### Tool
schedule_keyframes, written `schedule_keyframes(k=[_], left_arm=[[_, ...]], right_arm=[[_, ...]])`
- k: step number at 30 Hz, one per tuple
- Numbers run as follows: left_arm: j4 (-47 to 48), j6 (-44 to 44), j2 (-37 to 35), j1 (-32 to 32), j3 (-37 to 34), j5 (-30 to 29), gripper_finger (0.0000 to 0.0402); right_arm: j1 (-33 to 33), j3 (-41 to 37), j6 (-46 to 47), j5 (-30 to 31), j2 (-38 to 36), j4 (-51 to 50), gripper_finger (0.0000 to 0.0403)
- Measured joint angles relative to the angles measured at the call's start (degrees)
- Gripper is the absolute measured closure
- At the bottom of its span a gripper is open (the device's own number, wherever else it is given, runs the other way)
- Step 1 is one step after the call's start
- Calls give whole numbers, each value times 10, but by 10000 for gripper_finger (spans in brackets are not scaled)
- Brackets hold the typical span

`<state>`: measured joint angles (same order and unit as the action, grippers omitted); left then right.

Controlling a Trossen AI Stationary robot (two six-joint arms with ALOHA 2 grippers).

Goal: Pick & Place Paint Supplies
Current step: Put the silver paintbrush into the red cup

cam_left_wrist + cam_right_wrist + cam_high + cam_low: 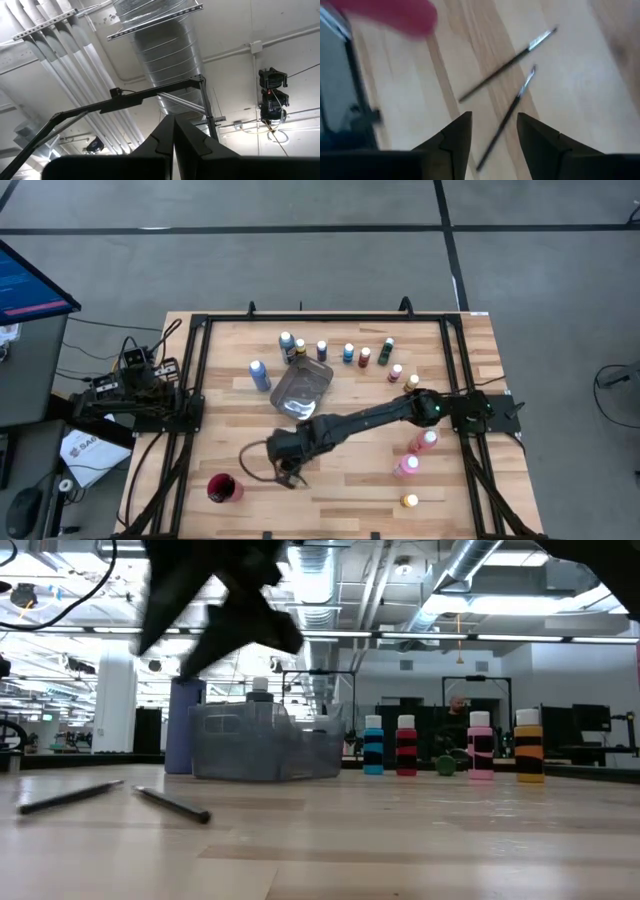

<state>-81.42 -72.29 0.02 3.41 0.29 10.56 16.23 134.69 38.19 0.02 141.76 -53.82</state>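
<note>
Two thin dark paintbrushes [507, 65] [506, 120] with light tips lie flat on the wooden table, close together; the low view shows them as well [70, 797] [172, 804]. My right gripper [493, 116] hangs open above them, slanting down, touching nothing; in the high view it is near the table's front middle [290, 473]. Small paint bottles [348, 353] stand upright in a row at the far side. My left gripper [173, 145] is shut and points up at the ceiling, folded back at the table's left edge [130, 388].
A red cup [224, 488] stands front left of my right gripper. A grey plastic tray [302, 390] sits mid-table with a blue bottle [260, 375] beside it. Two pink bottles [425, 442] [407, 467] and a yellow one [410, 501] stand at the right.
</note>
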Motion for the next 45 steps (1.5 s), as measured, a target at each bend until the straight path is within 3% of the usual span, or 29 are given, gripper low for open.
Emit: schedule_keyframes(k=[5, 13, 26, 33, 45], left_arm=[[0, 0, 0, 0, 0, 0, 399], [0, 0, 0, 0, 0, 0, 399], [0, 0, 0, 0, 0, 0, 399], [0, 0, 0, 0, 0, 0, 399], [0, 0, 0, 20, 0, 0, 399]], right_arm=[[-9, -2, 30, 31, 18, 49, 244], [-8, 0, 4, 91, 65, 145, 244], [26, 0, -13, 126, 130, 238, 243], [31, 1, -7, 153, 126, 183, 265], [31, 6, 0, 127, 108, 9, 301]])
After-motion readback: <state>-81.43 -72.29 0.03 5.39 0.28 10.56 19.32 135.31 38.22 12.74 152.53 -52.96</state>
